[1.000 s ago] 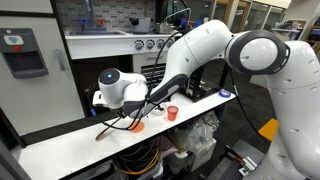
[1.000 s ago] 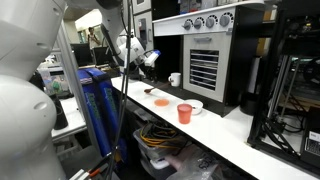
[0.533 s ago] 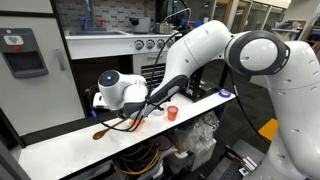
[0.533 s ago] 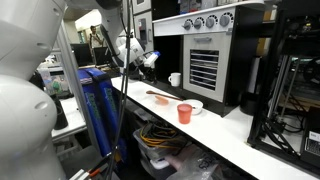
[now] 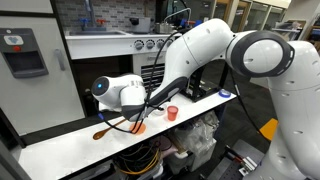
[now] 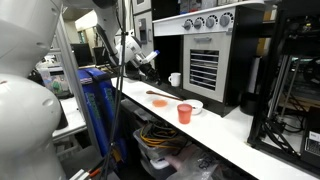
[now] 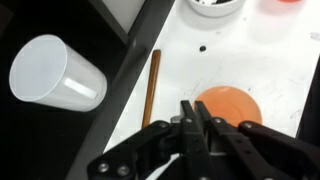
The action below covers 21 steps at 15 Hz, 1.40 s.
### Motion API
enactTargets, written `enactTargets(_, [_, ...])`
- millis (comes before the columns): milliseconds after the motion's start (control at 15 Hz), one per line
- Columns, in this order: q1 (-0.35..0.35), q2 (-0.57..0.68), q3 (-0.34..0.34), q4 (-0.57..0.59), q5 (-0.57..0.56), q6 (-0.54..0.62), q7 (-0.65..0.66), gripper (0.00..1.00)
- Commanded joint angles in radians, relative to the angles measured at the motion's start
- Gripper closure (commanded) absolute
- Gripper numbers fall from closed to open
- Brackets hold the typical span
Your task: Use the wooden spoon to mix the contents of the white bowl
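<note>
Wooden spoon (image 5: 108, 129) first. In an exterior view it lies flat on the white bench (image 5: 70, 145), its head pointing away from the orange dish (image 5: 138, 127) and its handle running back under my wrist. My jaws are hidden behind the wrist here, so I cannot read them from this side.

In an exterior view from the far end of the bench, the white bowl (image 6: 196, 104) sits just behind the red cup (image 6: 184, 113), with the orange dish (image 6: 160, 100) nearer to me. I hang above the dish end, well apart from the bowl. The spoon shows here just beyond the dish, running towards the bowl.

The wrist view settles it. My jaws stand pressed together with nothing between them. The spoon's handle (image 7: 152, 88) lies on the bench just beside them, on the side towards the white cup (image 7: 55, 72), and the orange dish (image 7: 228, 105) lies on the other side. The white bowl (image 7: 225, 11) shows at the top edge, its dark contents (image 7: 212, 3) within the rim.

I judge the step in hand to be picking up the spoon. To do it well I should open the jaws, shift sideways until the handle lies centred between them, and turn so they close across it, not along it. I should come down low, since the handle is slim and lies flat. Gripping well up the handle would leave the head free to reach into the bowl, and I must avoid nudging the dish.
</note>
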Motion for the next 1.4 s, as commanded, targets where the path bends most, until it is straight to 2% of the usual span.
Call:
enactTargets(0, [0.024, -0.033, -0.002, 0.006, -0.032, -0.154, -0.005, 0.62])
enactTargets(333, [0.029, -0.06, 0.021, 0.035, 0.015, -0.369, 0.02, 0.27])
enactTargets(533, [0.029, -0.068, 0.033, 0.071, 0.088, -0.535, 0.084, 0.05])
enactTargets(600, [0.027, -0.07, 0.036, 0.08, 0.111, -0.58, 0.106, 0.02])
enactTargets(1000, [-0.011, -0.159, 0.035, 0.02, 0.188, -0.708, 0.284, 0.0])
enactTargets(1133, [-0.034, -0.2, 0.033, -0.013, 0.218, -0.711, 0.346, 0.0])
enactTargets(1333, [-0.074, -0.287, 0.029, -0.094, 0.258, -0.65, 0.44, 0.0])
